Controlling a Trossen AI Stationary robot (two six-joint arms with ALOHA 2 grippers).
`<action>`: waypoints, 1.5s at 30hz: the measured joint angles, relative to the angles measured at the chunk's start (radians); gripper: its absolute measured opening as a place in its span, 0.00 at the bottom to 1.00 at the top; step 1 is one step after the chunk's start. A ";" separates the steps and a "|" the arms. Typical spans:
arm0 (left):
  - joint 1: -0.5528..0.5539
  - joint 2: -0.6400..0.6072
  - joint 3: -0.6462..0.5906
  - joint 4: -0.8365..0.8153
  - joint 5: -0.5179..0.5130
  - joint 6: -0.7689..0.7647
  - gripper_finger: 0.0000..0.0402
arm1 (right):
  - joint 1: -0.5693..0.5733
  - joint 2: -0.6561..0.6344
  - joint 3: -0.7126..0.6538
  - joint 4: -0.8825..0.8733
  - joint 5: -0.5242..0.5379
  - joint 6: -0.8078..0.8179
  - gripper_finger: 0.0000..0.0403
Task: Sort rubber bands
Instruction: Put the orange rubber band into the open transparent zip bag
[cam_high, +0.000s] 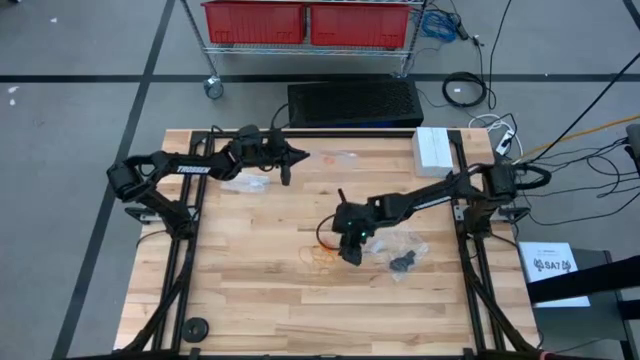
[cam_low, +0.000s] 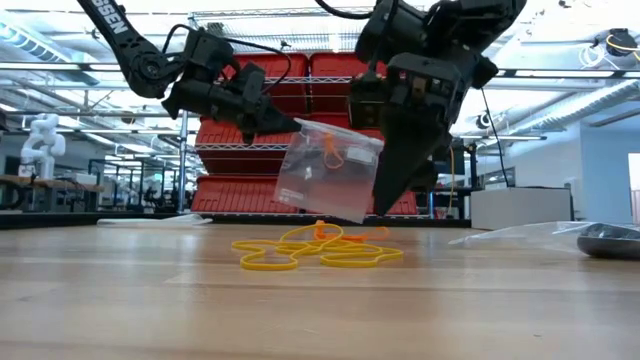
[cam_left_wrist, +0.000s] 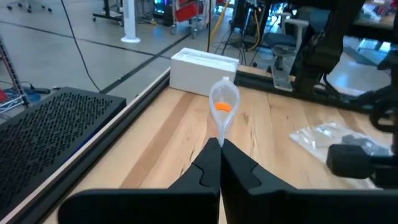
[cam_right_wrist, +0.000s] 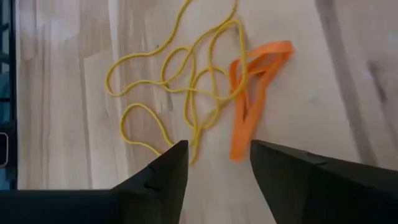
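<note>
A tangle of yellow rubber bands (cam_right_wrist: 180, 81) with an orange band (cam_right_wrist: 255, 93) at its side lies flat on the wooden table (cam_high: 250, 300) near the middle. My right gripper (cam_right_wrist: 217, 162) hangs open just above the pile, pointing steeply down, one finger on each side of the tangle's edge; it touches nothing. Behind the pile, my left gripper (cam_left_wrist: 220, 149) is shut on a small clear bag (cam_low: 325, 170) with an orange band (cam_left_wrist: 224, 107) inside. My left gripper pinches the clear bag by its edge (cam_left_wrist: 220, 134) between its two shut fingers. The fingers come nearly level from the table's left. The bag sticks out past the fingertips and hangs tilted, lifted clear of the table.
A clear bag holding black bands (cam_high: 400, 255) lies right of the pile. Another clear bag (cam_high: 245, 183) lies under the left arm. A white box (cam_high: 432, 150) stands at the far right. A black disc (cam_high: 195, 328) sits near the front left corner.
</note>
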 joint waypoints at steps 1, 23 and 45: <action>0.000 0.000 0.000 -0.004 0.000 0.006 0.00 | 0.004 0.009 0.000 0.014 0.000 0.012 0.43; 0.000 0.001 0.000 -0.009 0.001 0.021 0.00 | 0.026 0.060 0.003 -0.049 0.137 0.036 0.02; 0.001 0.001 -0.001 0.001 0.072 0.069 0.00 | -0.076 -0.154 0.397 -0.430 0.765 -0.407 0.00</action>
